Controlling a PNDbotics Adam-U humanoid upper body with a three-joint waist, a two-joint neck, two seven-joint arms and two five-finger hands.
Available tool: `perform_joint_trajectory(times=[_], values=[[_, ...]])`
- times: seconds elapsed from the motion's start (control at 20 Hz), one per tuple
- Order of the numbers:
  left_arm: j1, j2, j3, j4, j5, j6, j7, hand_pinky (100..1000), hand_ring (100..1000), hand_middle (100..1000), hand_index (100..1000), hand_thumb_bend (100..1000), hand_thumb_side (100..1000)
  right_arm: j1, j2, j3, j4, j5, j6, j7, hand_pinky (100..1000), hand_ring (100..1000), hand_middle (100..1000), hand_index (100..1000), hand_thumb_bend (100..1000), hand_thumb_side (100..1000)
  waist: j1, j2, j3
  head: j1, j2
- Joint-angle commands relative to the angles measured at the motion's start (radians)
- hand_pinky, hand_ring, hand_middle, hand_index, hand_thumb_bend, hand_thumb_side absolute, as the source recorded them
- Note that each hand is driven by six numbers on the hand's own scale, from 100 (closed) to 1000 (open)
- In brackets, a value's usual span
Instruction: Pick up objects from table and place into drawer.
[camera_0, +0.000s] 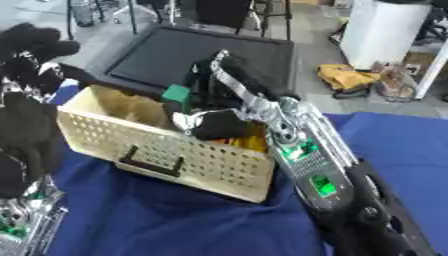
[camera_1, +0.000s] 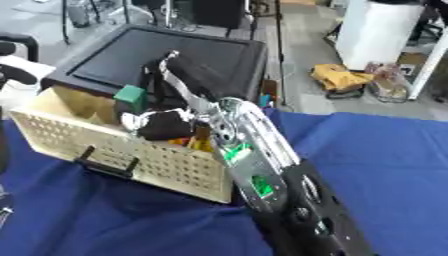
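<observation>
Right hand (camera_0: 219, 80) holds green object (camera_0: 178, 93) over cream drawer (camera_0: 166, 150).

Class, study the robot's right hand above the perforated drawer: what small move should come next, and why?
Probably open the fingers and let go. The right hand is over the cream perforated drawer, with a green block at its fingers, apparently held. The block is already inside the drawer's rim, above items lying there, so release seems due. The left hand waits at the left edge.
</observation>
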Motion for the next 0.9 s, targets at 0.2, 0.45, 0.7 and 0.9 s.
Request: perform_joint_trajectory(times=[0.2,0.45,0.7,0.9], values=[[-0.013,0.006,-0.001,-0.013,0.005,-0.001,-0.004,514,699,678,790,406,963,0.006,-0.002,0.005,0.03,0.006,0.003,0.012,650,795,402,543,305,455,0.006,-0.014,0.002,0.001,-0.012],[-0.014,0.006,-0.002,-0.013,0.006,-0.001,-0.005,513,699,679,790,406,962,0.007,-0.005,0.003,0.01,-0.007,-0.003,0.01,656,801,405,539,392,508,0.009,-0.016,-0.002,0.003,-0.012],[-0.015,0.007,-0.001,-0.013,0.008,-0.001,-0.006,513,699,679,790,406,962,0.005,-0.007,0.005,-0.001,-0.02,0.001,0.008,656,801,405,539,392,508,0.009,-0.017,-0.003,0.003,-0.013],[-0.016,0.008,-0.002,-0.013,0.011,0.0,-0.008,513,700,680,790,409,959,0.007,-0.008,0.003,-0.002,-0.02,0.007,0.004,653,798,408,542,406,511,0.006,-0.022,-0.005,0.004,-0.02]])
